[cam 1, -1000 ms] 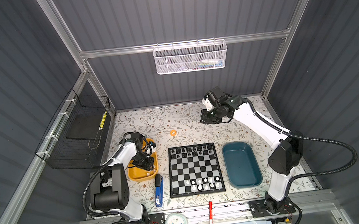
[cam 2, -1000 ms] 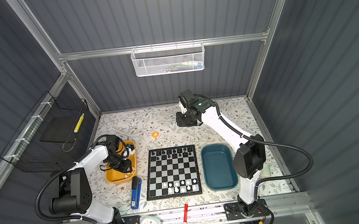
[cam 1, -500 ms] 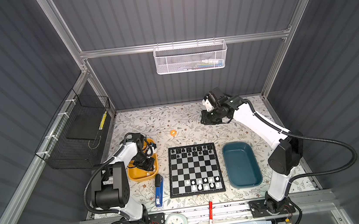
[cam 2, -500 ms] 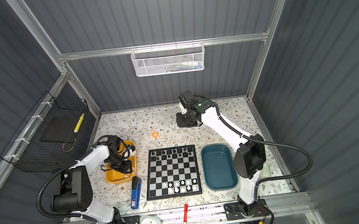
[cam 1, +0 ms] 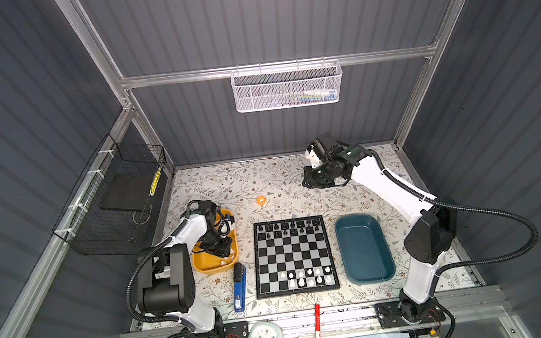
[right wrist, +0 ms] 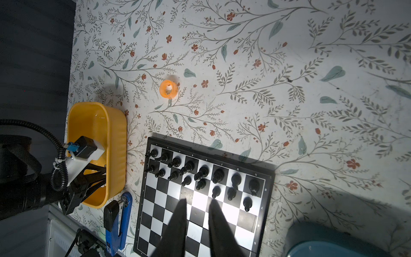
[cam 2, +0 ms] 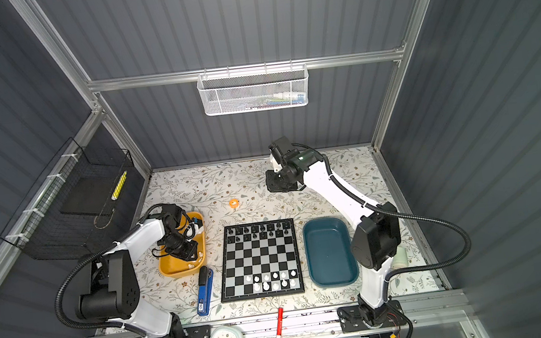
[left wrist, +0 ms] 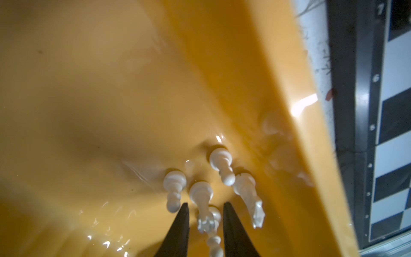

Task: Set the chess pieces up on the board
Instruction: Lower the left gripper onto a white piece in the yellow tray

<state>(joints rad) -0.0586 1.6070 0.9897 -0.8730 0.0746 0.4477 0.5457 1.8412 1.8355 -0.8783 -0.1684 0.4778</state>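
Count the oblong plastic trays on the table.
2. The yellow oblong plastic tray sits left of the black-and-silver chessboard, and the teal oblong plastic tray sits right of it. No others show, and none seems hidden.

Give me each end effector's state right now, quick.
Left end effector: open, straddling a white chess piece in the yellow tray, not gripping it yet.
Right end effector: narrowly open, holding nothing.

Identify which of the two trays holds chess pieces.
The yellow tray, left of the board: white pieces lie inside it, while the teal tray is empty.
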